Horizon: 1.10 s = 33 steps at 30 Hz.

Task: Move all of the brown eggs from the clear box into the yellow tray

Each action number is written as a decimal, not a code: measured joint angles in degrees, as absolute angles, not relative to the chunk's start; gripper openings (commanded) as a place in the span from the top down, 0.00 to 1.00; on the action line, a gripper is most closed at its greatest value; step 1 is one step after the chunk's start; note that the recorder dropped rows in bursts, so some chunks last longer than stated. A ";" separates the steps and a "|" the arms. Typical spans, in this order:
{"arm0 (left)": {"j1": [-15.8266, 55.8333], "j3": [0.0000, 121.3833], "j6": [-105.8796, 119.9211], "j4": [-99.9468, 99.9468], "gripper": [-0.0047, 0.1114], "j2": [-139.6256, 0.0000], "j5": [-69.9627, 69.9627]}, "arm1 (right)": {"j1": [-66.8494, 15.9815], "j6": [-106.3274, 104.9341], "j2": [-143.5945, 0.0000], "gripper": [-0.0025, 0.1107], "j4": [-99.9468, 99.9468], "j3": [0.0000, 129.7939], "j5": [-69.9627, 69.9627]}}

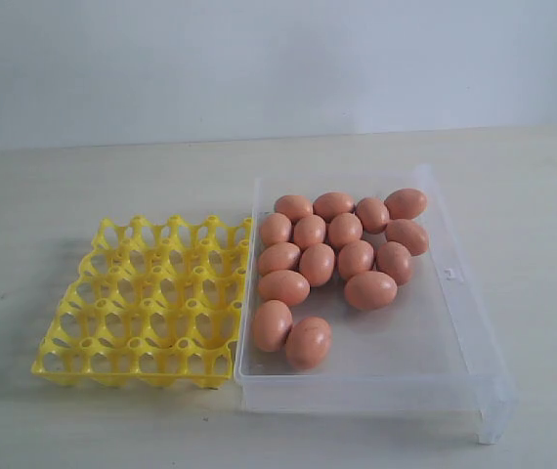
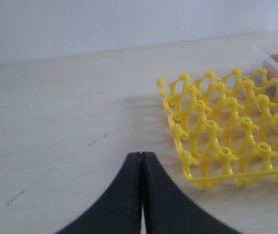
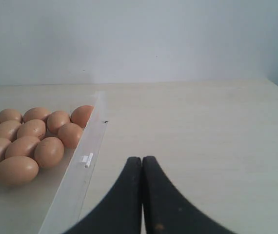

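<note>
**A:** Egg count?

**B:** Sixteen brown eggs [image 1: 317,264], all lying loose in the clear box [image 1: 454,352]. Fourteen were bunched at its far end, from the tray-side wall across to near the opposite wall. Two lay touching each other near the near corner on the tray side.

**A:** Surface and shape?

**B:** They were smooth, matte, orange-brown ovals, all alike, lying on their sides.

**A:** Containers?

**B:** One box and one yellow tray [image 1: 64,362]. The box was shallow, rectangular, see-through plastic with low walls and one small clasp tab [image 1: 451,275] on the long wall away from the tray. The tray was bright, glossy plastic, roughly square, a lattice of open cups with pointed posts. I could not count the cups with certainty. The tray's edge sat against the box's long wall, and both stood on the pale, faintly grained desk [image 1: 64,195], well in from its far edge.

**A:** Grippers?

**B:** Two, black, with tapered fingers. The left gripper [image 2: 140,155] had its jaws pressed together, empty, over bare desk beside a tray corner. The right gripper [image 3: 141,159] had its jaws together too, empty, over bare desk just outside the box's tab wall.
</note>
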<state>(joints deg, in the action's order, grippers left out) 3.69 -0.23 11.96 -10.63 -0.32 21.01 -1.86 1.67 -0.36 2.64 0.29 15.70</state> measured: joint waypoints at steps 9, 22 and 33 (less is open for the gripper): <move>3.69 -0.23 11.96 -10.63 0.96 -0.32 21.01 | -1.86 1.67 -4.37 0.98 2.91 5.30 18.21; 3.69 -0.23 11.96 -10.63 0.96 -0.32 21.01 | -3.98 -8.62 -40.74 0.98 6.92 49.26 36.99; 3.69 -0.23 11.96 -10.63 0.96 -0.32 21.01 | -13.91 -5.68 -73.90 0.98 -8.84 74.69 61.99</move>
